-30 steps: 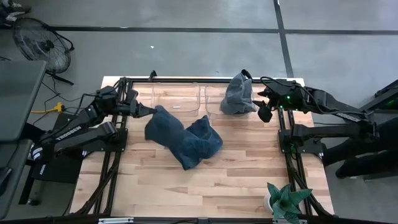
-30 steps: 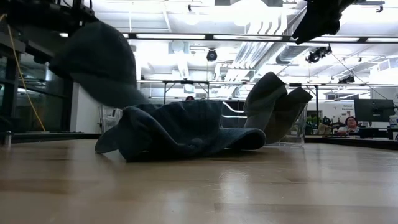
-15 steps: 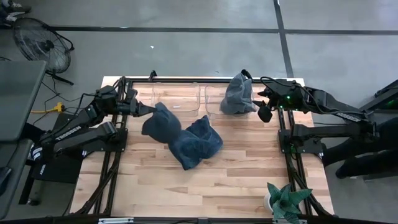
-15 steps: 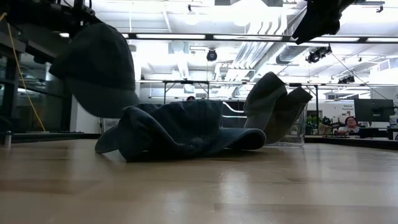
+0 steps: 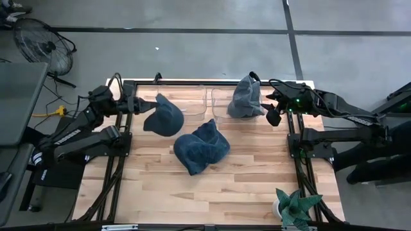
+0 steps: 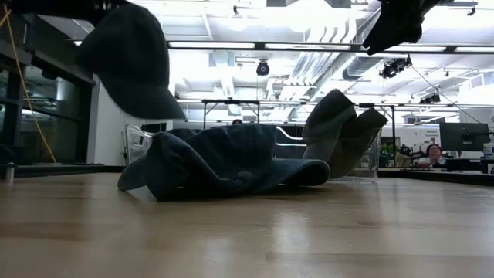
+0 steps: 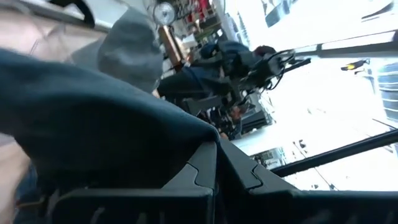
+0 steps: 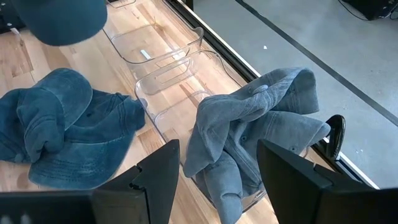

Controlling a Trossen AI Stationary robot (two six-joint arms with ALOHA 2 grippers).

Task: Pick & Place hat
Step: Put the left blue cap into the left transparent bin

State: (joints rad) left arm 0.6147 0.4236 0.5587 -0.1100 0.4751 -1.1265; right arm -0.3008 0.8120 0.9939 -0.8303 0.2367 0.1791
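Worktop (image 5: 160,192): pale wood, bare across the whole 6 o'clock half; a potted plant (image 5: 294,208) sits at the 5 o'clock corner, partly cut off by the frame edge.
Left arm: comes in from 9 o'clock; only its wrist end overlaps the dark frame rail, hard to separate from it.
Right arm: waits at 3 o'clock, at the worktop's edge.
Bins: two clear bins (image 5: 183,101) along the 12 o'clock edge, walls barely readable against the wood; left one looks open, right one holds the grey hat.
Folded hat (image 5: 201,146): dark blue, lying crumpled at centre; brim and crown cannot be told apart from above.
Lifted hat (image 5: 163,115): dark blue, hanging at about 10 o'clock, over the near wall of the left bin; clear of the folded hat, with open wood between them. In the low view it is cropped by the top edge.
Grey hat (image 5: 246,97): draped over the right bin's wall at 1 o'clock.
Left gripper (image 5: 142,104): clamped tight on the lifted hat's edge; its tips are buried in cloth.
Right gripper (image 8: 219,167): part open, empty, just beside the grey hat.
Change: the lifted hat was touching the folded one a second ago; now raised and drawn toward 10 o'clock.
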